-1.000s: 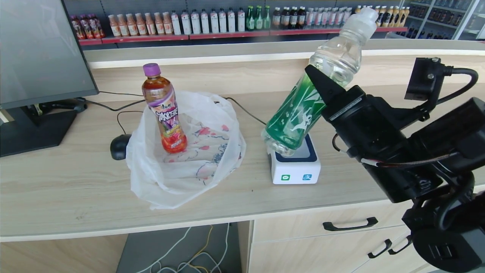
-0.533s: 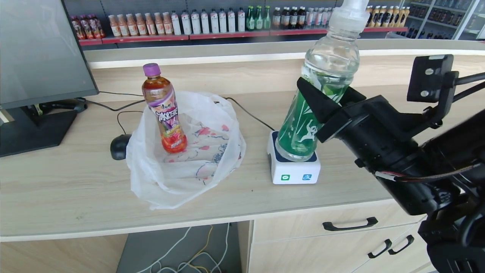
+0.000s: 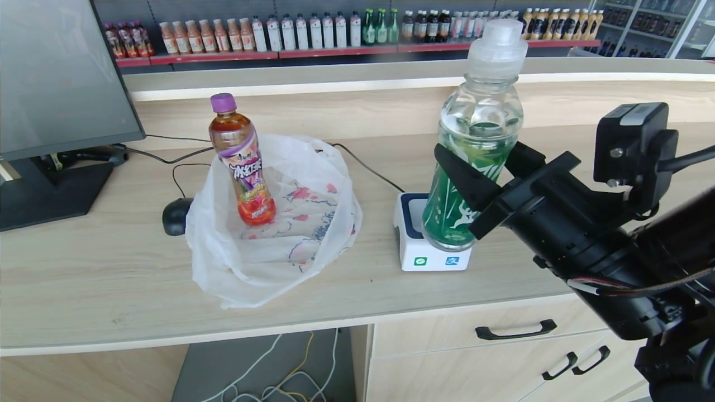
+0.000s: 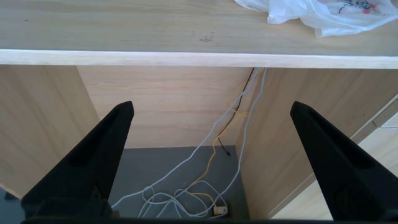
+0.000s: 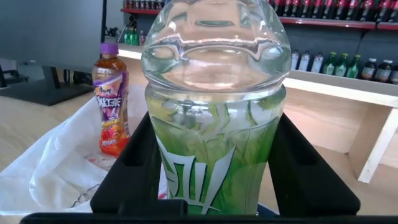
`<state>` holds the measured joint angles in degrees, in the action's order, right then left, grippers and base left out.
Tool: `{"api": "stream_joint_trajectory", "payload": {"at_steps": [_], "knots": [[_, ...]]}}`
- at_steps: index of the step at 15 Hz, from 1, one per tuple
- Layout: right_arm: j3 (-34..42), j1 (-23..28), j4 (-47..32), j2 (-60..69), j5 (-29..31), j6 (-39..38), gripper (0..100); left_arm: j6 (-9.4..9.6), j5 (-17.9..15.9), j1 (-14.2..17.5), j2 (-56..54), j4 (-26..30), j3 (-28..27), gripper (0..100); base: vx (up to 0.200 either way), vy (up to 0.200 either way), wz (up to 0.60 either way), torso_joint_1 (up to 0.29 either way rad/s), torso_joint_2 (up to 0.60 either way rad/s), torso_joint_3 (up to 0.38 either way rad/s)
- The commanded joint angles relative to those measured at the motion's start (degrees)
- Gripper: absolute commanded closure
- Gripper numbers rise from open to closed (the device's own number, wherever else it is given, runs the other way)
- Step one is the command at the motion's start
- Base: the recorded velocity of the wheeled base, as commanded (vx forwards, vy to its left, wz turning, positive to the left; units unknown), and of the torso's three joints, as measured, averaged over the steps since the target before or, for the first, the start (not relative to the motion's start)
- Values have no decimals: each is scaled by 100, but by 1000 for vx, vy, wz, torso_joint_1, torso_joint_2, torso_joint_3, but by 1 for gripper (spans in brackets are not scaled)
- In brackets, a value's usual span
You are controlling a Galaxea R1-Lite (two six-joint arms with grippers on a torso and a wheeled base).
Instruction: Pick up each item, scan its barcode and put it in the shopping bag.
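The right end effector (image 3: 479,167), at the frame's right, is matte black with wedge-shaped fingers (image 3: 461,174), a boxy bracket (image 3: 628,139) with silver screws (image 3: 616,152), a black cable (image 3: 690,156) and thin red and white wires (image 3: 614,286). The left end effector (image 4: 208,124) has two black tapered fingers.

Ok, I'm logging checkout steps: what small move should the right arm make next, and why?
Probably slightly adjust the green-labelled clear plastic bottle over the scanner so its barcode gets read, before it goes into the white plastic shopping bag to the robot's left. The right pincer holds it upright over the white box scanner, and the bag stands open with a purple-capped tea bottle inside.
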<state>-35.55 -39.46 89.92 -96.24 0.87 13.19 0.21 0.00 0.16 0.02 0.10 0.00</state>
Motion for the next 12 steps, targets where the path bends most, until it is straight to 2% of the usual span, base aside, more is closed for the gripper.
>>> {"api": "stream_joint_trajectory", "payload": {"at_steps": [1, 6, 12], "knots": [[-119, 0, 8, -96, 10, -53, 100, 6, 0, 2, -2, -1, 0, 0, 0, 0, 0, 0, 0, 0], [145, 123, 8, -17, 28, -379, 100, 6, 0, 2, -2, -1, 0, 0, 0, 0, 0, 0, 0, 0], [-154, 211, 8, 80, 28, -519, 100, -3, 0, 2, 6, 8, -9, 0, 0, 200, 0, 2, 3, 2]]}}
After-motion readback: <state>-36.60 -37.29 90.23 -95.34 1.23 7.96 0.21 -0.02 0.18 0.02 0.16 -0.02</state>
